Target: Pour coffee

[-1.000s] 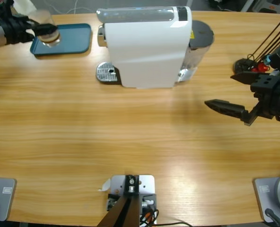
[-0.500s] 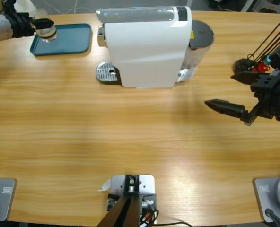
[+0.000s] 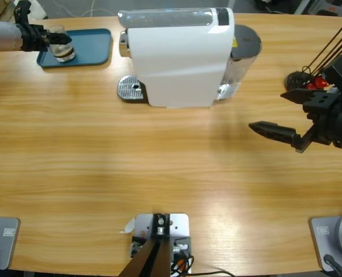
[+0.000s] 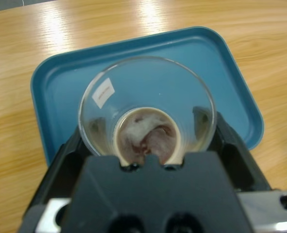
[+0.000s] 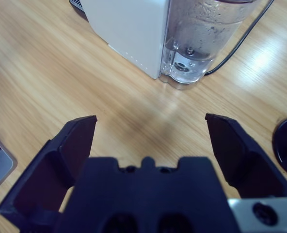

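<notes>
A small clear glass (image 3: 62, 49) stands upright over the blue tray (image 3: 96, 46) at the table's far left corner. A shallow layer of brown coffee (image 4: 146, 138) with pale foam lies in the bottom of the glass (image 4: 146, 109). My left gripper (image 3: 54, 39) reaches in from the left edge and is shut on the glass, one jaw on each side. I cannot tell whether the glass base touches the tray (image 4: 61, 82). My right gripper (image 3: 268, 111) hovers open at the right side of the table, holding nothing (image 5: 151, 131).
A big white coffee machine (image 3: 179, 55) stands at the back middle, with a metal drip grille (image 3: 130, 88) at its left foot and a clear water tank (image 5: 201, 39) at its right. A black holder with thin rods (image 3: 309, 72) stands at the far right.
The glass has gone from tilted and raised at the tray's left edge to upright and lower over the tray. The right arm has barely moved.
</notes>
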